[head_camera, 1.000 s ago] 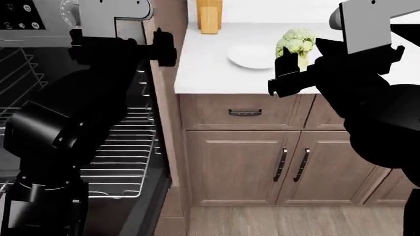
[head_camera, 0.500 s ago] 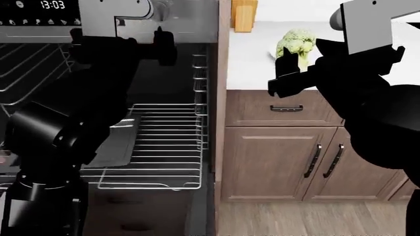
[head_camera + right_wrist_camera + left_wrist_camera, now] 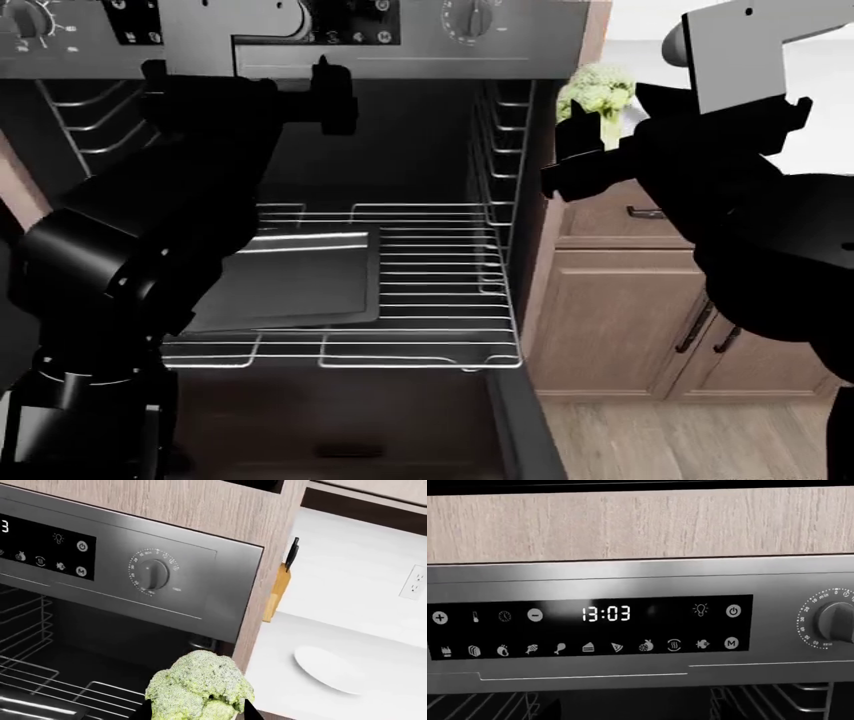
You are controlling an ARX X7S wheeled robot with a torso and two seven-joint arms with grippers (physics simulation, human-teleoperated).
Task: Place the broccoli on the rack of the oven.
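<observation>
Currently, my right pincer (image 3: 583, 150) grips the bumpy light-green broccoli floret (image 3: 597, 92); risk: clipping the dark oven's (image 3: 400, 140) side frame before reaching the silver wire rack (image 3: 427, 290) below-left.

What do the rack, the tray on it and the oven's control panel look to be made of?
Rack: thin bright wire, probably chromed or stainless steel, with glints along the bars. Tray: flat dark grey sheet, likely coated metal, with a dull sheen. Panel: brushed steel by its soft streaky reflections, around a glossy black display, glass or plastic.
</observation>
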